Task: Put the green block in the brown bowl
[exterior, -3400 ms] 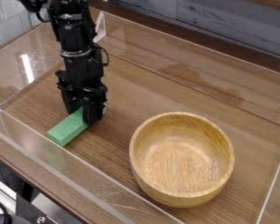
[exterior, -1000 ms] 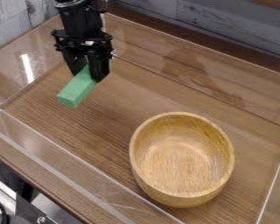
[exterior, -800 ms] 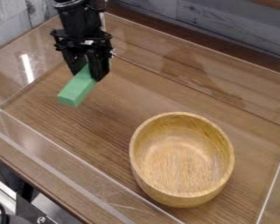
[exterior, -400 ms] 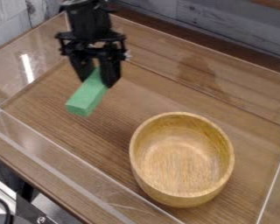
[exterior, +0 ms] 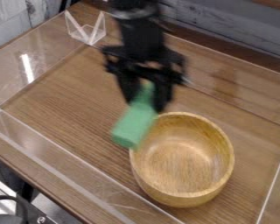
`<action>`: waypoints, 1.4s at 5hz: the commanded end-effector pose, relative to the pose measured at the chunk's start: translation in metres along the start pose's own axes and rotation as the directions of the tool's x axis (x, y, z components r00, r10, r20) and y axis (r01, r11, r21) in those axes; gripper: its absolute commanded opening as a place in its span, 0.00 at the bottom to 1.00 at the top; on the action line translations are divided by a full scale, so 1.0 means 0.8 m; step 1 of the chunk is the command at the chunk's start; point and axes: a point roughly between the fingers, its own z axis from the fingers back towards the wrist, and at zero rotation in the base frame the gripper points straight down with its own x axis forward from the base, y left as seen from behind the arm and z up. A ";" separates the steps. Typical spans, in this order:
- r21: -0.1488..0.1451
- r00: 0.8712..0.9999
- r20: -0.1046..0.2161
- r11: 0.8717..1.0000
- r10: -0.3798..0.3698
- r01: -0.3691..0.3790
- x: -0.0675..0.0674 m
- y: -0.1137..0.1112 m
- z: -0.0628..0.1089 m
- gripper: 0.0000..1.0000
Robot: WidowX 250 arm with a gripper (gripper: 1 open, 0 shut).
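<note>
The brown bowl (exterior: 184, 158) is grained wood; the green block (exterior: 136, 125) is matte; the table (exterior: 60, 96) is wood-grain.

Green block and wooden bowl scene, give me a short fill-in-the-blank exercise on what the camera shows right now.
1. The gripper is shut on the ____ block.
2. The block hangs in the air, ____ the tabletop.
3. The brown bowl has ____ inside it.
4. The lower end of the block hangs by the bowl's ____ rim, as the camera sees it.

Missing words: green; above; nothing; left
</note>
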 end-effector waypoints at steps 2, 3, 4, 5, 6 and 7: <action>0.010 0.997 0.066 0.999 -0.036 0.036 -0.016 -0.084 -0.036 0.00; 0.007 0.997 0.083 1.000 -0.001 0.000 -0.020 -0.081 -0.031 0.00; 0.003 0.996 0.090 1.000 0.012 -0.012 -0.023 -0.074 -0.024 0.00; -0.001 0.995 0.096 1.000 0.027 -0.027 -0.025 -0.067 -0.020 0.00; -0.007 0.995 0.098 0.999 0.035 -0.035 -0.029 -0.064 -0.018 0.00; -0.011 0.994 0.099 0.999 0.041 -0.040 -0.032 -0.061 -0.016 0.00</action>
